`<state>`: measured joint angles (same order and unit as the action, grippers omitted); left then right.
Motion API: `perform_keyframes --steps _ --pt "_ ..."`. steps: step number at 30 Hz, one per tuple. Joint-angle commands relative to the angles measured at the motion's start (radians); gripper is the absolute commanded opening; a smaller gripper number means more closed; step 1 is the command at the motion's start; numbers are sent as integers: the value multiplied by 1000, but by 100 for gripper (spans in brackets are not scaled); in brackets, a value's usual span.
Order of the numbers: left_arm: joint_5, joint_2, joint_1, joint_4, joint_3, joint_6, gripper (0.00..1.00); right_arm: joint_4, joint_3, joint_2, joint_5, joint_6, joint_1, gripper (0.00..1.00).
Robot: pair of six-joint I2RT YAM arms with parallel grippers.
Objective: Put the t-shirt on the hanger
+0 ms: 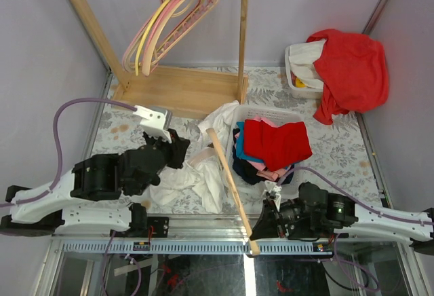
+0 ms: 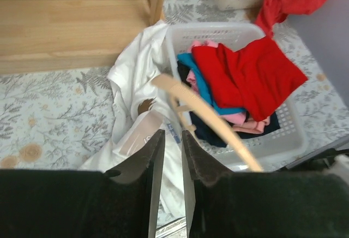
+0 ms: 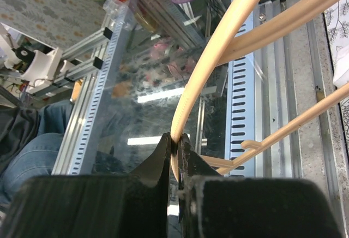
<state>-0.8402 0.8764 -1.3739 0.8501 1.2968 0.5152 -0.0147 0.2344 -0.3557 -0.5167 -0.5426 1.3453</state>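
The white t-shirt (image 1: 203, 177) lies crumpled on the table, one part draped up against the basket rim; it also shows in the left wrist view (image 2: 136, 69). The peach-beige hanger (image 1: 230, 180) slants over it from mid-table to the front edge. My right gripper (image 1: 266, 209) is shut on one curved arm of the hanger (image 3: 202, 69), and the jaws pinch it at the tips (image 3: 176, 138). My left gripper (image 1: 182, 148) hovers at the shirt's left side. Its jaws (image 2: 173, 132) stand narrowly apart with nothing between them, pointing at the shirt's collar and the hanger (image 2: 218, 126).
A white basket (image 1: 298, 116) of folded red, navy, blue and pink clothes stands right of the shirt. A big red garment (image 1: 352, 65) drapes over a bin at the back right. A wooden rack (image 1: 183, 89) with pink and yellow hangers (image 1: 169, 24) stands behind.
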Motion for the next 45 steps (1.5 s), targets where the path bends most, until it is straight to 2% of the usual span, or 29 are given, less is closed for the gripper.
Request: perform_keyframes --steps 1,3,5,8,10,14,16,20,23,25,27,33,39,40,45 --pt "-56 88 -3 224 -11 258 19 80 80 113 -7 -36 -4 0" --pt "-66 144 -4 354 -35 434 24 122 108 129 5 -22 -3 0" --pt "-43 170 -3 394 -98 574 32 139 130 122 7 -12 -3 0" --pt "39 153 5 257 -265 631 40 126 145 82 -11 5 -3 0" --pt "51 118 16 188 -408 721 41 121 150 56 -15 12 -3 0" --pt "27 -32 23 113 -601 826 41 126 155 53 -10 16 -3 0" --pt "37 -109 22 -6 -674 787 45 135 159 60 -8 16 -3 0" --pt "104 -240 22 -402 -831 544 58 145 166 61 3 25 -3 0" --pt "63 -259 54 -446 -881 522 67 169 178 62 15 32 -3 0" --pt "68 -236 119 -448 -883 497 68 178 184 73 16 33 -3 0" --pt "90 -203 195 -472 -877 466 66 186 185 87 29 31 -3 0" --pt "238 -55 406 -648 -842 316 44 251 210 133 53 38 -3 0" --pt "346 5 428 -737 -830 260 25 295 214 182 73 36 -3 0" --pt "367 -2 427 -746 -832 255 24 296 212 187 77 36 -3 0" --pt "436 -76 427 -700 -836 234 44 292 212 180 63 38 -3 0"
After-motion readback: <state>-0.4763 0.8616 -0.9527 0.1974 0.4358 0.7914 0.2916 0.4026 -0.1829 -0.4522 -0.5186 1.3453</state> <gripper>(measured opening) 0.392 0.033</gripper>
